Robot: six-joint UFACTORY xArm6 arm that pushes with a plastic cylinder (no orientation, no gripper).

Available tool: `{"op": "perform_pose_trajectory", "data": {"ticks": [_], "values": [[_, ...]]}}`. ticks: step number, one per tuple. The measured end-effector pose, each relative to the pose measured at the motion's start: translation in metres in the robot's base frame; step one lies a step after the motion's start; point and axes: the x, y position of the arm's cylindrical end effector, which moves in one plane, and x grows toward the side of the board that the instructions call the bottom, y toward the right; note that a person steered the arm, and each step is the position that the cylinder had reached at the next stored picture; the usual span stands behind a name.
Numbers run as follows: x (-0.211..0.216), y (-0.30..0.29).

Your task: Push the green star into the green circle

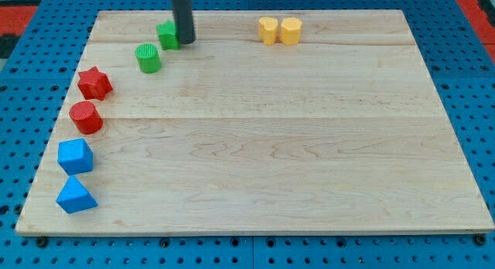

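The green star [167,35] lies near the view's top left of the wooden board [255,145], partly hidden by my rod. The green circle [148,58] is a short cylinder just below and to the left of the star, a small gap apart. My tip [186,42] rests on the board, touching the star's right side.
Two yellow blocks [279,30] sit side by side at the view's top centre. A red star [94,83] and a red cylinder [85,117] lie along the left edge. A blue cube-like block [75,155] and a blue triangular block [76,195] sit at the bottom left.
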Motion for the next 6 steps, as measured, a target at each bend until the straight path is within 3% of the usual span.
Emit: {"op": "perform_pose_trajectory", "data": {"ticks": [2, 3, 5, 6], "values": [[-0.053, -0.017], [-0.040, -0.054], [-0.002, -0.070], [0.007, -0.150]]}}
